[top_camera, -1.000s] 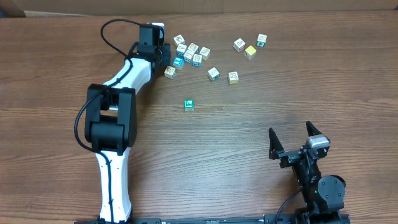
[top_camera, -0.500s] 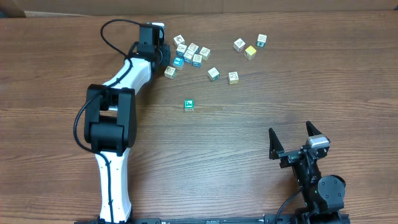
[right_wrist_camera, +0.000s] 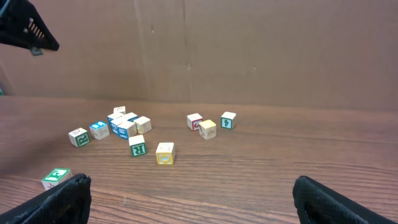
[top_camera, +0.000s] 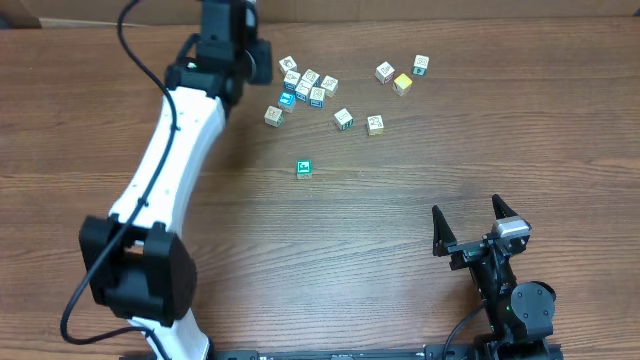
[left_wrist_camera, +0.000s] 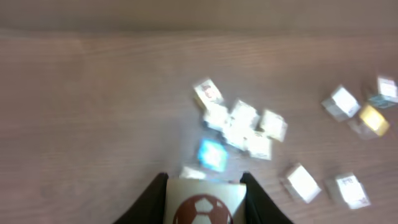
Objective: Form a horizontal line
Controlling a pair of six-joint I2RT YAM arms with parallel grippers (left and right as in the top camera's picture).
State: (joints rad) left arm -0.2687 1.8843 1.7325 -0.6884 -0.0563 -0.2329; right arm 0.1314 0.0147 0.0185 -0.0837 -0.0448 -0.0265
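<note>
Overhead, a brown wood-grain table (top_camera: 420, 190) fills the frame, and the right wrist view shows a plain brown cardboard wall (right_wrist_camera: 249, 50) behind it. There are two arms. The white left arm (top_camera: 170, 140) reaches from the lower left up to the top edge, and the small black right arm (top_camera: 510, 290) sits at the lower right. Fourteen small picture cubes lie on the table. Seven sit in a tight cluster (top_camera: 305, 85) at upper centre, with one (top_camera: 273, 115) just below and left of it. Two (top_camera: 343, 118) are below and right of the cluster. Three (top_camera: 403, 83) are at the upper right, one of them yellow. The horizontal line (top_camera: 304, 168) consists of just one green cube, alone near the middle of the frame and well apart from the rest. The blurred left wrist view shows the left gripper (left_wrist_camera: 204, 178) clamped on a fifteenth cube, the soccer-ball cube (left_wrist_camera: 202, 205), white with a round ball picture, held above the table. The right gripper (top_camera: 468, 212) has its fingers spread wide and holds nothing.
</note>
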